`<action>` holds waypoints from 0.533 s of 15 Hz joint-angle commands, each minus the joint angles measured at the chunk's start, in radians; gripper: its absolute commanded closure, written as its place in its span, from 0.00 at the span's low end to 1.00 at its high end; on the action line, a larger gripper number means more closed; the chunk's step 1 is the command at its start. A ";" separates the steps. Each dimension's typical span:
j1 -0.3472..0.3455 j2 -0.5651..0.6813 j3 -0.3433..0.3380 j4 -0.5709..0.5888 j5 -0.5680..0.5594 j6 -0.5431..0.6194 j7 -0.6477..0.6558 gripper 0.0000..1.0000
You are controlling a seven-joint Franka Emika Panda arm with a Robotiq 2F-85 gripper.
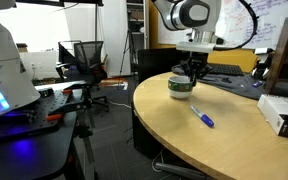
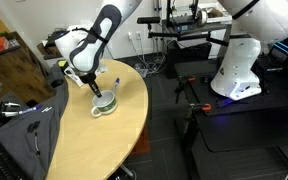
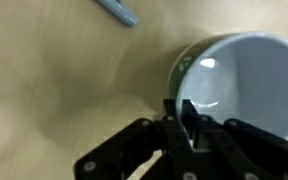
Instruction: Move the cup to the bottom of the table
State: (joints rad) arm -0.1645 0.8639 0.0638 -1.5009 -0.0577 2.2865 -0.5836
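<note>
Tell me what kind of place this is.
Probably a robotics lab or office workspace. A whiteboard covered in writing hangs at the back, black office chairs stand nearby, and a large white robot with a blue glow at its base stands beside the wooden table.

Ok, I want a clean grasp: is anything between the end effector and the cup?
Nothing visible. The end effector sits right at the rim of the cup in the wrist view; the blue pen lies apart from both on the table.
</note>
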 commanded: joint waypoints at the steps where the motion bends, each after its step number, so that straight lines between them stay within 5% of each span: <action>1: -0.014 0.004 0.017 0.002 0.001 0.003 0.000 1.00; 8: -0.016 -0.135 0.024 -0.217 -0.008 0.128 0.000 0.98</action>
State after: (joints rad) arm -0.1667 0.8386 0.0702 -1.5526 -0.0580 2.3318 -0.5831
